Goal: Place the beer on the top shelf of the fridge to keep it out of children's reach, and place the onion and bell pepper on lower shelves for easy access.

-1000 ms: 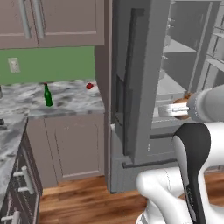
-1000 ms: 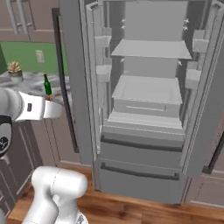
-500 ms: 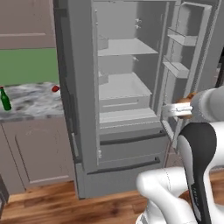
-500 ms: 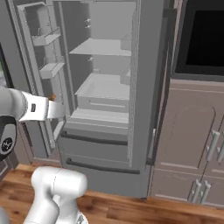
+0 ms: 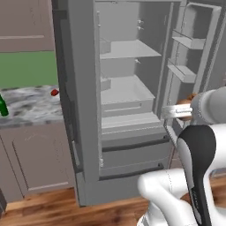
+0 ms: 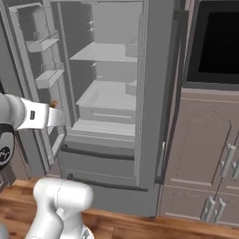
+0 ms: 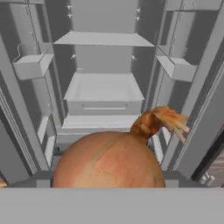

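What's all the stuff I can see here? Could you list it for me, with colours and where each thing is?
fridge: one, grey, doors open, straight ahead of the robot.
top shelf: one, light grey, highest wide plate inside, bare.
lower shelves: light grey, below it, one tray-like with a raised front lip, bare.
door racks: several, grey, narrow, on the inner faces of the open doors.
onion: one, orange-tan with a wispy top, close up before the hand camera, facing the fridge.
beer: one, dark green bottle, on the counter left of the fridge.
bell pepper: one, red, on the same counter, nearer the fridge.
counter: one, grey marbled, over brown cupboards.
oven: one, black, right of the fridge.
gripper: one, at the white arm's end, shut on the onion.
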